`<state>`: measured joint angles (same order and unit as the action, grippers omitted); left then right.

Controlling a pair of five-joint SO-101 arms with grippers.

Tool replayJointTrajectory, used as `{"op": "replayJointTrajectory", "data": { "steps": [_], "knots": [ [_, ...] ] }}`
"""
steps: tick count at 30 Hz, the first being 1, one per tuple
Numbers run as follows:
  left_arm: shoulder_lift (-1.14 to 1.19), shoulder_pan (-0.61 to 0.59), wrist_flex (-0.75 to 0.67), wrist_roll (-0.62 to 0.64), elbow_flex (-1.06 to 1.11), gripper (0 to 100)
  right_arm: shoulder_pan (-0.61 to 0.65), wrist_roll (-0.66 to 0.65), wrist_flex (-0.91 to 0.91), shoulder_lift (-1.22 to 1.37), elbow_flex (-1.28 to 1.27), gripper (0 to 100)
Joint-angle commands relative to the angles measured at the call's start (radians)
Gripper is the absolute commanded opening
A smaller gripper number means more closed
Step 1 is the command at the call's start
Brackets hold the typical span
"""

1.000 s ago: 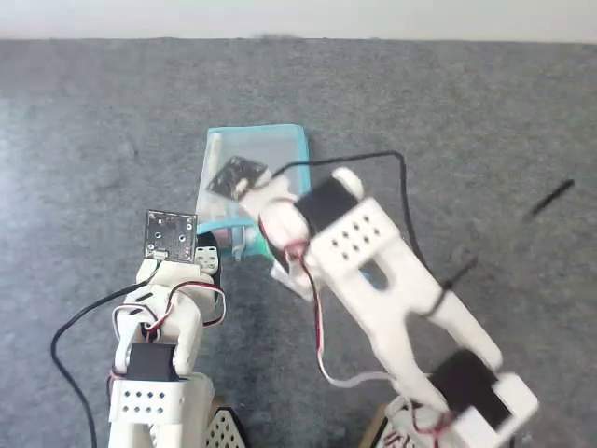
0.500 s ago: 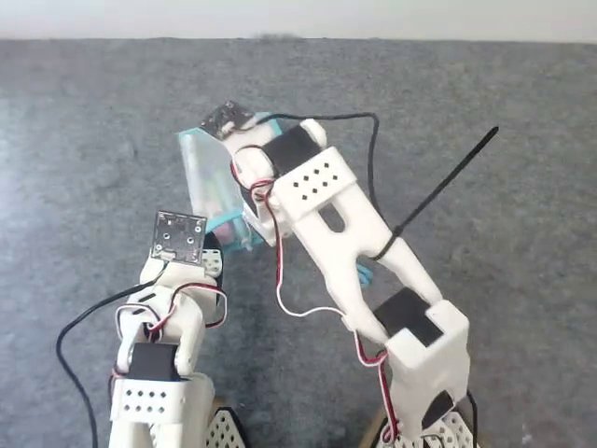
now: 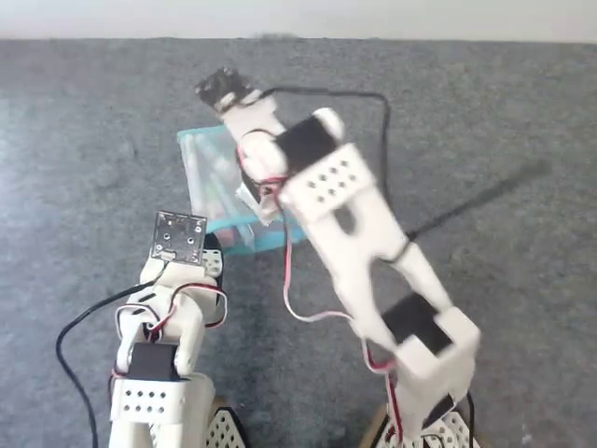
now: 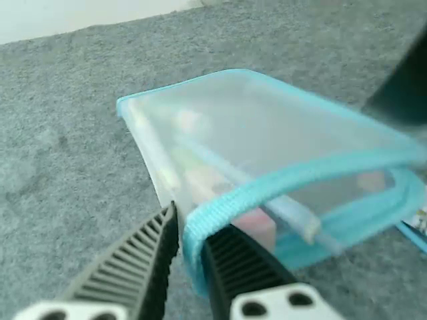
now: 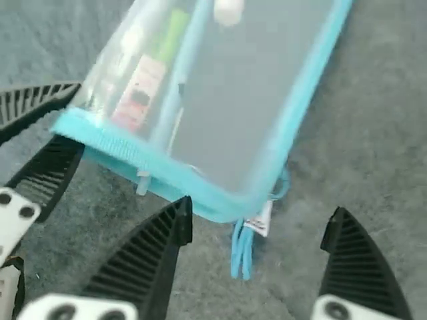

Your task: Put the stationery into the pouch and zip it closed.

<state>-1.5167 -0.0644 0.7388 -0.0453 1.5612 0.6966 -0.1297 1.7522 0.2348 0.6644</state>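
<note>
**Left tool anchors the pouch, right tool poised over the zip end**

The pouch (image 4: 267, 153) lies on the grey tabletop (image 3: 485, 112) between the two arms, and the stationery (image 5: 143, 87) is inside it, with pens and a labelled piece showing through the clear wall.

The left tool (image 4: 190, 230) has its jaws squeezed almost together on the teal zip band (image 4: 280, 183) at one corner of the pouch. That looks like an anchor grip, bracing the fabric so that a pull along the zip meets some resistance.

The right tool (image 5: 260, 213) hangs above the opposite corner with its jaws spread wide, holding nothing. Between and just under those jaws a thin teal cord (image 5: 241, 250) trails off the pouch's corner onto the tabletop. That is probably the zip pull, which would explain the tool sitting there.

How far the zip is drawn cannot be read from these views. My call is that loading is finished and closing is the step in hand.
</note>
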Motion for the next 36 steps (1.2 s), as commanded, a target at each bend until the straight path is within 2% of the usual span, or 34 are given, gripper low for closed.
{"op": "replayJointTrajectory", "data": {
  "steps": [1, 5, 11, 14, 17, 19, 22, 24, 28, 33, 36],
  "knots": [
    [0.000, -0.037, 0.000, -0.006, -0.096, 1, -0.031, 0.005, 0.002, -0.225, -0.041, 30.8],
    [0.000, -0.069, 0.000, -0.006, -0.153, 1, -0.119, 0.012, -0.147, -0.424, -0.361, 30.8],
    [0.000, -0.069, 0.127, -0.005, -0.426, 1, -0.311, 0.025, -0.621, -0.883, -1.198, 30.8],
    [0.009, -0.072, 0.100, -0.005, -0.516, 1, -0.372, 0.057, -0.834, -1.150, -1.564, 30.7],
    [0.009, -0.084, -0.003, -0.005, -0.426, 1, -0.384, 0.037, -0.929, -1.380, -1.774, 30.7],
    [0.002, -0.100, -0.055, 0.037, -0.395, 1, -0.374, 0.032, -0.937, -1.488, -1.850, 30.7],
    [0.011, -0.097, 0.046, 0.106, -0.489, 1, -0.323, 0.028, -0.926, -1.547, -1.900, 30.7],
    [0.029, -0.071, 0.032, 0.118, -0.438, 1, -0.302, 0.028, -0.909, -1.534, -1.900, 30.7],
    [0.060, -0.074, 0.078, 0.107, -0.377, 1, -0.288, 0.029, -0.905, -1.471, -1.886, 30.7],
    [0.063, -0.078, -0.023, 0.074, -0.209, 1, -0.278, 0.029, -0.905, -1.328, -1.838, 30.7],
    [0.057, -0.078, -0.051, 0.041, -0.122, 1, -0.228, 0.031, -0.905, -1.219, -1.807, 30.7]
  ]
}}
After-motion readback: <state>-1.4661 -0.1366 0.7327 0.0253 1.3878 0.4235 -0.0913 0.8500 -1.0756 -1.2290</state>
